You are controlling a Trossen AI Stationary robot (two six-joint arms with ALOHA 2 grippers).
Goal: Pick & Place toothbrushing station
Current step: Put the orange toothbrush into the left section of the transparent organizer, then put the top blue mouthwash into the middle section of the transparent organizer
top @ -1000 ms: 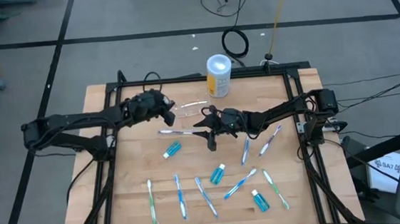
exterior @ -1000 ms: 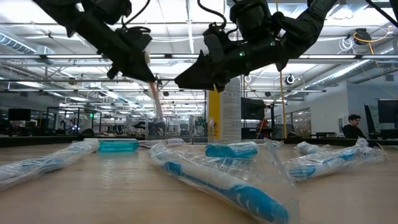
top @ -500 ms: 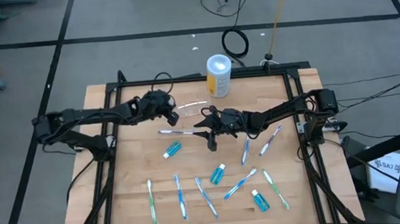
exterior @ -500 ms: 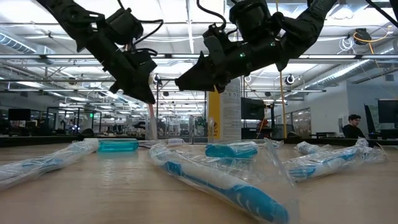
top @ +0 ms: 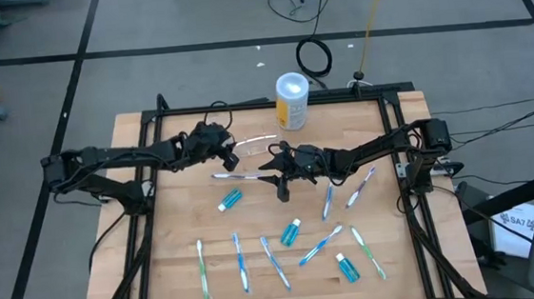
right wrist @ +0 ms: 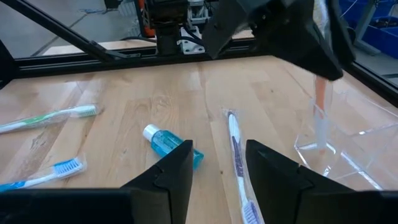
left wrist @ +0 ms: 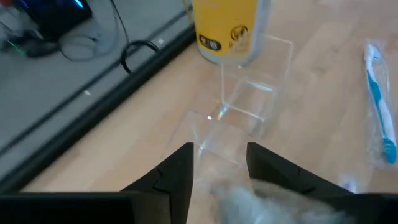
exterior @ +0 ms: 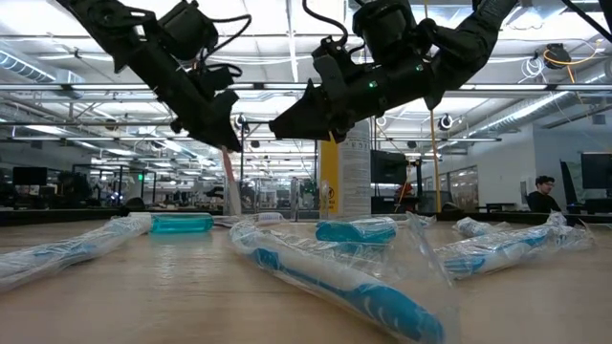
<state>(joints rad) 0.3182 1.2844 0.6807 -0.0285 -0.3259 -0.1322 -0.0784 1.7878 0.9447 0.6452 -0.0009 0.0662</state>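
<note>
Above the wooden counter (top: 177,223), at twelve o'clock: left gripper (top: 230,156), jaws parted, over small clear plastic cup (top: 254,151); right gripper (top: 282,188), jaws parted, empty, beside it.

The cup (top: 256,150) stands just before the container (top: 292,101), between the left gripper (top: 230,157) and right gripper (top: 280,182).

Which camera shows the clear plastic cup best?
The left wrist view: the clear cup sits centered beside the yellow container. The right wrist view catches one side; high and low views barely show it.
</note>
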